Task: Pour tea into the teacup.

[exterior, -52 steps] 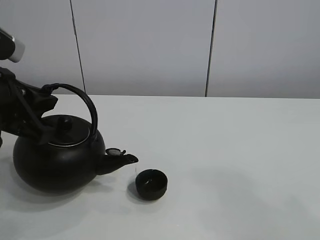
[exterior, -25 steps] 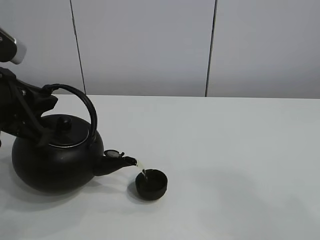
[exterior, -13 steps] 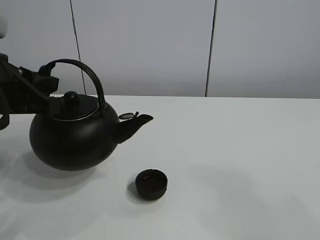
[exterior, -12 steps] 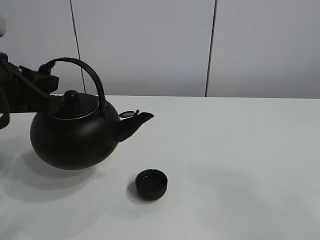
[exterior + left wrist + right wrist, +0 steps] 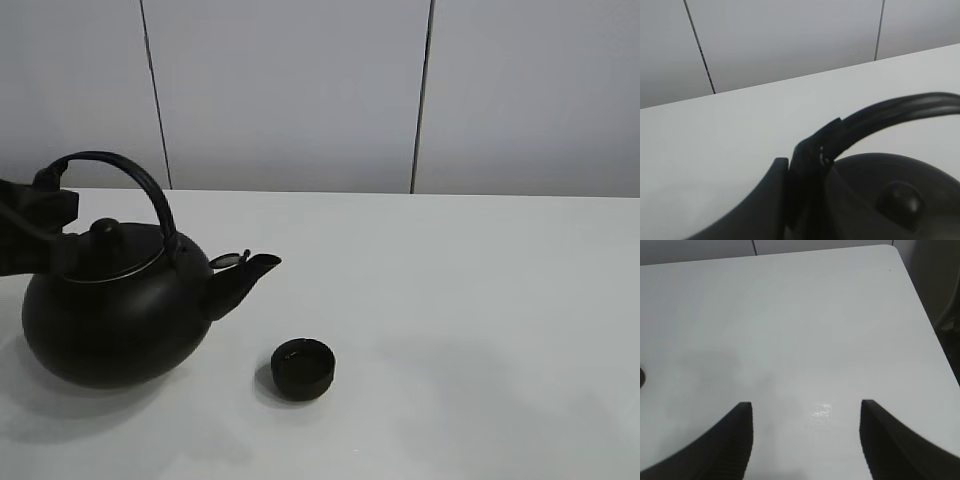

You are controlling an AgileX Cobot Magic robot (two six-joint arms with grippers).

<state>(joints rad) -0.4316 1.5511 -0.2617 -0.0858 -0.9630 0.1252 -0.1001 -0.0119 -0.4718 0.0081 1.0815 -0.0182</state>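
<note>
Though level before, kettle (image 5: 110,320) lower.

Obstacles: kettle (image 5: 110,320) fills the worktop's (image 5: 480,320) left side; teacup (image 5: 303,369) sits low near its spout
Free room: worktop right of teacup

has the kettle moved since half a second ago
Yes. In the high view the kettle has gone left and down: its spout was just below the table's back edge, above the cup, and now sits lower, left of it.
</note>
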